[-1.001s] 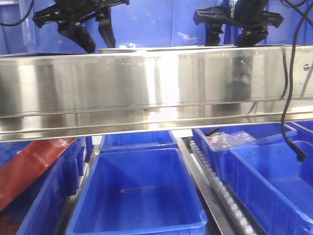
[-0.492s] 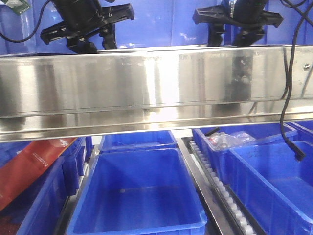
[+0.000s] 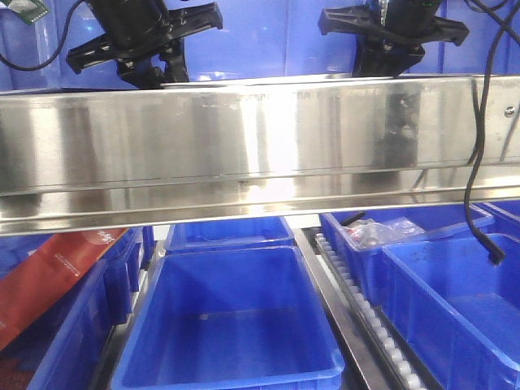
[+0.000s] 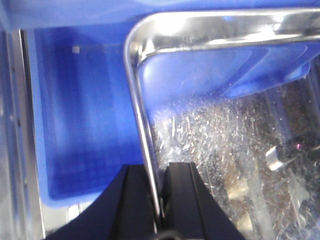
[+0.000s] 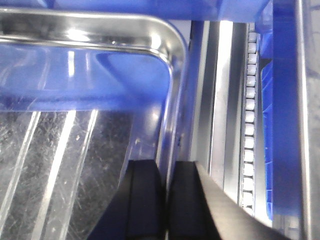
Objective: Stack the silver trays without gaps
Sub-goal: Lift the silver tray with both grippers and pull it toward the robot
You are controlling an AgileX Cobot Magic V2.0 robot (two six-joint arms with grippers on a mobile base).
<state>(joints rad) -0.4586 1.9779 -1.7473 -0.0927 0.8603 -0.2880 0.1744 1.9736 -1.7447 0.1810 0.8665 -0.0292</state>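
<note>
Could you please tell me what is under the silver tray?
Past the rim of the silver tray, a blue bin shows below. Whatever lies directly beneath its floor is covered.

tray: silver, scratch-flecked | bin: blue | left claw, right claw: black | carton: red | rail: brushed silver

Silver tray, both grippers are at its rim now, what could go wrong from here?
The left gripper and right gripper have only the thin, shiny rim of the silver tray between their fingers; it could slip or tilt.
The shelf rail hides most of the tray from the front view, so a skewed stack might go unnoticed.
</note>
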